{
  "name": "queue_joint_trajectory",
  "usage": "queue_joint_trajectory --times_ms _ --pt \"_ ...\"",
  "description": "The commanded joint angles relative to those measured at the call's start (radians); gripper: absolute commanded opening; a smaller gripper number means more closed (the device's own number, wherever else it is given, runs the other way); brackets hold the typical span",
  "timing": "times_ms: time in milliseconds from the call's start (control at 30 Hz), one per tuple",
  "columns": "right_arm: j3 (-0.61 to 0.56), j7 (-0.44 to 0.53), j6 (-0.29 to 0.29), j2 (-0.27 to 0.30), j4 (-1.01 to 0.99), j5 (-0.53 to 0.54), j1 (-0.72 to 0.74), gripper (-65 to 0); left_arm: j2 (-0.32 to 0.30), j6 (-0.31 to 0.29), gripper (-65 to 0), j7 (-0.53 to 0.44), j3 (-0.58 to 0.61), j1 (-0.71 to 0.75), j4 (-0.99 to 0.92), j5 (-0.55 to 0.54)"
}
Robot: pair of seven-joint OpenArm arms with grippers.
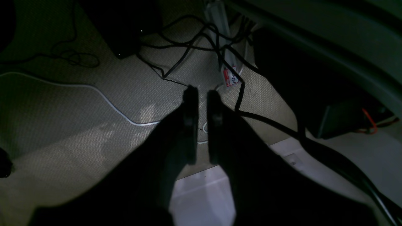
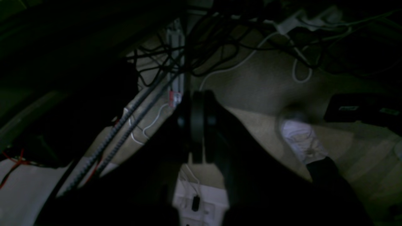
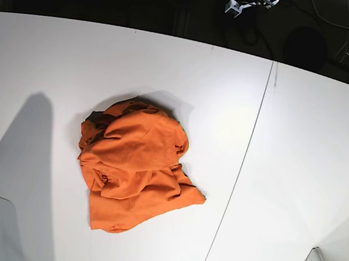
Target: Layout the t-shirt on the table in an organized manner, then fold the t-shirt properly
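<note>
The shirt (image 3: 133, 173) lies crumpled left of centre on the table (image 3: 300, 153), left of its seam. Right gripper (image 2: 198, 103) is pressed together; left gripper (image 1: 201, 97) stands slightly apart, both over floor cables (image 1: 188, 44).

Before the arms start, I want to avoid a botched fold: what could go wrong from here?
1. The t-shirt lies in a crumpled heap with layers overlapping, so a pinch may catch several layers and drag the pile instead of spreading it.
2. Sleeves and collar are not clearly visible, so the first grab could pick a poor spot.
3. Both wrist cameras show only floor and cables, giving no close view of the cloth yet.
</note>
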Motion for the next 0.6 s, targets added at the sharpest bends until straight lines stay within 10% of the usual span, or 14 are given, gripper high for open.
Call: queue_joint_trajectory --times_ms 0,567 --pt "-0.002 0.007 0.015 0.006 0.005 0.001 -0.003 -65.0 0.0 -0.007 -59.4 -0.006 0.001 -0.004 0.006 -0.001" --pt "-0.002 0.007 0.015 0.011 0.006 0.001 -0.011 -65.0 0.0 -0.057 -59.4 -0.006 0.001 0.002 0.008 -0.001"
